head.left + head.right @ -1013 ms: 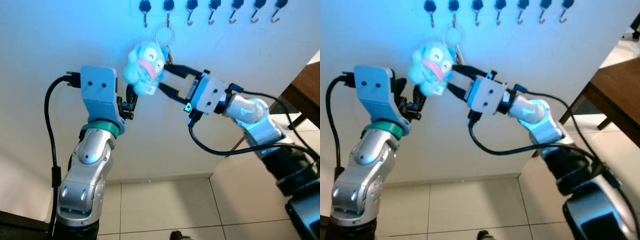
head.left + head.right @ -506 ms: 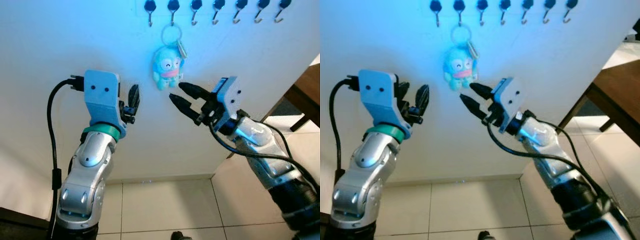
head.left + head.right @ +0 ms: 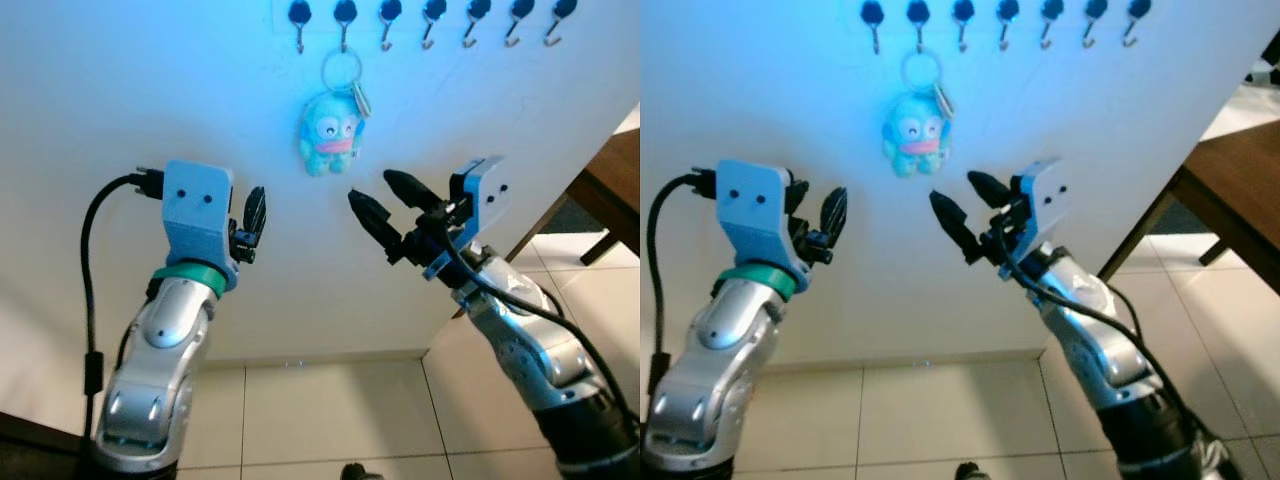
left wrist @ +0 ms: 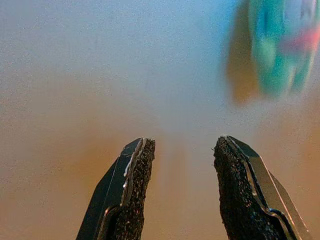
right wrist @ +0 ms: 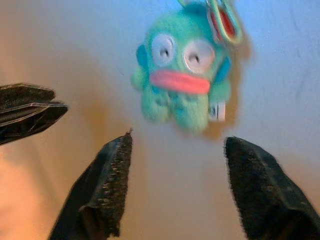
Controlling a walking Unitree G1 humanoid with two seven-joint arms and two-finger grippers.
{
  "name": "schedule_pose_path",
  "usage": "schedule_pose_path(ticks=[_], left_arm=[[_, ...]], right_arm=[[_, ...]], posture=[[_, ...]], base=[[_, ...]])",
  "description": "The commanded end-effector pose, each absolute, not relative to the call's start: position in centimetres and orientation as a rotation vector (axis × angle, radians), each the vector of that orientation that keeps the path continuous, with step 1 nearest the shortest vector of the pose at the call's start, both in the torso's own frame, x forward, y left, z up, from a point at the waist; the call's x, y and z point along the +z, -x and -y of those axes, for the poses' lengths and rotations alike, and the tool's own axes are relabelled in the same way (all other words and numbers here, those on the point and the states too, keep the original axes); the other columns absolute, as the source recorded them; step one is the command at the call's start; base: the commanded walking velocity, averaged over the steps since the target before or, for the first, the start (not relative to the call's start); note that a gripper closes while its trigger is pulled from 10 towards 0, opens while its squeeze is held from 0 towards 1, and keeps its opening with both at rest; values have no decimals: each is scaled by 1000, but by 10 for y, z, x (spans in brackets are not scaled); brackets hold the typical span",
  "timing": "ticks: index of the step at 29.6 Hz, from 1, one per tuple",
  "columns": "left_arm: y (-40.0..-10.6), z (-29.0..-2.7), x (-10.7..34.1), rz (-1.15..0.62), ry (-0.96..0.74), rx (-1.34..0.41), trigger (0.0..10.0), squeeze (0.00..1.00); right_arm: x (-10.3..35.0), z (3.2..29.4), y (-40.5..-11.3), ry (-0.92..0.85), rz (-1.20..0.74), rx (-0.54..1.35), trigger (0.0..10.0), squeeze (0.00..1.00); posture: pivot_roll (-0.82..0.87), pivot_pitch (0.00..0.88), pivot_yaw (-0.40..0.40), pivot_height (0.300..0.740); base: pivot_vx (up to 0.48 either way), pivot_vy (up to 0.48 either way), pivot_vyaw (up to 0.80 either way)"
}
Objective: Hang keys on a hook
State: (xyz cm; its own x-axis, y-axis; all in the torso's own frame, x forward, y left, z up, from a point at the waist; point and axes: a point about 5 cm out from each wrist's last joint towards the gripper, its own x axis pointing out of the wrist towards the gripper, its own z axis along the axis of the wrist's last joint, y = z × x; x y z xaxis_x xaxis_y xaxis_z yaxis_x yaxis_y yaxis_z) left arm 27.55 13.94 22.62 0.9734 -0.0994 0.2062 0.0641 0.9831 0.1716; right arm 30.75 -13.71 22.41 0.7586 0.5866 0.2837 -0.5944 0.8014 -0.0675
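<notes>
Plush keys hooked (right tool withdrawn)

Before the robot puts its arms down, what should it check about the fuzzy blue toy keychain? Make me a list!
1. Key ring looped on the second hook from the left: ok.
2. Blue plush keychain hangs free against the wall: ok.
3. Right gripper open, apart from the plush: ok.
4. Left gripper open, off to the side, holding nothing: ok.
5. Ring seated deep in the hook's curve: cannot tell, too small.
6. Other hooks in the row bare: ok.
</notes>
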Motion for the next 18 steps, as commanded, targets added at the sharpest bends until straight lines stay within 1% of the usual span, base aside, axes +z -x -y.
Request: schedule_pose_path(ticks=[1, 2, 3, 5, 9, 11, 16, 17, 18], left_arm=[[-271, -146, 217, 168, -192, -90, 10000, 0], [-267, -149, 210, 133, -200, -90, 10000, 0], [-267, -149, 210, 133, -200, -90, 10000, 0], [-261, -156, 200, 85, -220, -51, 10000, 0], [-259, -157, 197, 76, -219, -31, 10000, 0], [-258, -161, 195, 85, -204, 34, 10000, 0], [-259, -165, 194, 88, -203, 73, 10000, 0], [-260, -169, 192, 88, -200, 113, 10000, 0], [-260, -169, 192, 88, -200, 113, 10000, 0]], right_arm=[[219, 142, -305, -43, 271, 613, 10000, 1000], [216, 143, -302, -41, 264, 610, 10000, 1000], [216, 143, -302, -41, 264, 610, 10000, 1000], [215, 144, -298, -33, 258, 601, 10000, 1000], [215, 144, -297, -38, 254, 594, 10000, 1000], [216, 145, -295, -33, 245, 581, 10000, 1000], [215, 144, -296, -5, 244, 574, 10000, 1000], [210, 143, -296, 32, 232, 568, 10000, 173], [210, 143, -296, 32, 232, 568, 10000, 173]], posture=[[-74, 126, 76, 740], [-75, 115, 66, 740], [-75, 115, 66, 740], [-77, 108, 61, 740], [-78, 101, 53, 740], [-77, 90, 42, 740], [-79, 84, 40, 740], [-79, 79, 37, 740], [-79, 79, 37, 740]], base=[[0, 0, 0], [0, 0, 0], [0, 0, 0], [0, 0, 0], [0, 0, 0], [0, 0, 0], [0, 0, 0], [0, 0, 0], [0, 0, 0]])
